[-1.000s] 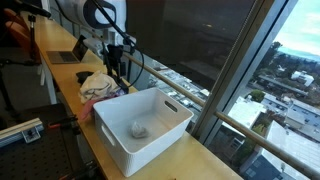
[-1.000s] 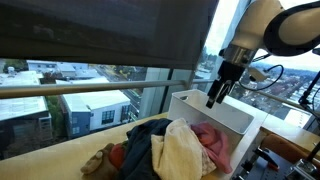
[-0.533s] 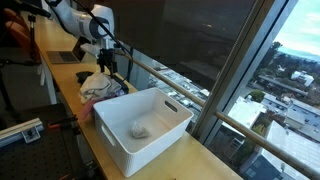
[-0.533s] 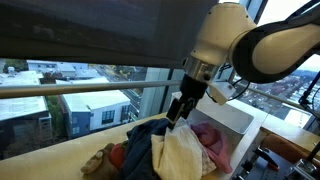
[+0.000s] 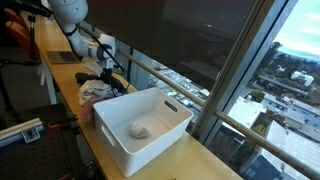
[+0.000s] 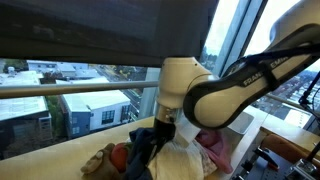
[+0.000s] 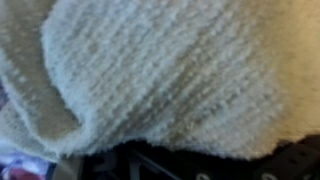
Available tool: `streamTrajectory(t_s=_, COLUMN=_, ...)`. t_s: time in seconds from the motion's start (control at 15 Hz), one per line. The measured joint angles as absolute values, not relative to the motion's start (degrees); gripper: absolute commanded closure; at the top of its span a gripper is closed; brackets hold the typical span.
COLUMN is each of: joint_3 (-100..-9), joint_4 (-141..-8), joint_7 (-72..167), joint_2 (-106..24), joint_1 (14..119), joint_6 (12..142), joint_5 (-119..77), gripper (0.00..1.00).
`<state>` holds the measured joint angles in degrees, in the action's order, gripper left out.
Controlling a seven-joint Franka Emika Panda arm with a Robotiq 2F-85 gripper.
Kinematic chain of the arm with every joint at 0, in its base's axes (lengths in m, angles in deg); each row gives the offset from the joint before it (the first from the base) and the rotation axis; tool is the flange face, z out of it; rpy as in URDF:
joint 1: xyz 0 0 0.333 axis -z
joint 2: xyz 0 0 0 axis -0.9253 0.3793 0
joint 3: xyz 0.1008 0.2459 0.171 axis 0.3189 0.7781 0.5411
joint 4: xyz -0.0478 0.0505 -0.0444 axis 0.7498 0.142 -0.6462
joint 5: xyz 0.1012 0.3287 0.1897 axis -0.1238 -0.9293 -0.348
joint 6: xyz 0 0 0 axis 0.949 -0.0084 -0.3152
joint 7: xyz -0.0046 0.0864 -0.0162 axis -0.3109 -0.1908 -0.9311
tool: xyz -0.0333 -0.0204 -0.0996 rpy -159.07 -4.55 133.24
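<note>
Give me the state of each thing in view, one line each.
gripper: open, low over the clothes pile.
clothes pile: heaped beside the basket.
cream knit cloth: crumpled, fills the wrist view.
basket: upright, one crumpled pale cloth inside.
blind: partly lowered.

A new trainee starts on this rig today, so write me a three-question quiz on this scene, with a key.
1. True or false: the white basket holds several garments.
2. The gripper is down at: A the basket, B the pile of clothes, C the window rail.
3. What fills the wrist view?
Key: 1 false, only one small pale bundle lies in it. 2 B. 3 a cream knitted cloth.
</note>
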<state>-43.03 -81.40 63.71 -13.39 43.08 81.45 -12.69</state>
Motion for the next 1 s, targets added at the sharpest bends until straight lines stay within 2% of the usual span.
streamTrajectory(t_s=0.07, joint_3=-43.12, joint_4=-79.80, joint_7=63.71, joint_2=-11.10, joint_1=42.47, joint_6=80.25, joint_5=-12.69, gripper=0.25)
streamTrajectory(t_s=0.2, joint_3=-43.31, joint_4=-76.41, joint_7=63.69, joint_2=-8.49, joint_1=41.47, joint_6=76.99, joint_5=-12.70, gripper=0.32)
streamTrajectory(t_s=0.4, joint_3=-43.31, joint_4=-74.17, joint_7=63.69, joint_2=-8.00, joint_1=40.81, joint_6=73.41, joint_5=-12.88, gripper=0.55)
streamTrajectory(t_s=0.53, joint_3=-43.32, joint_4=-74.09, joint_7=63.72, joint_2=-8.25, joint_1=40.57, joint_6=72.89, joint_5=-12.88, gripper=0.68)
streamTrajectory(t_s=0.8, joint_3=-43.31, joint_4=-77.89, joint_7=64.13, joint_2=-11.52, joint_1=40.54, joint_6=73.51, joint_5=-13.25, gripper=0.97)
streamTrajectory(t_s=1.0, joint_3=-43.31, joint_4=-84.63, joint_7=64.97, joint_2=-16.48, joint_1=40.69, joint_6=75.88, joint_5=-14.28, gripper=1.00)
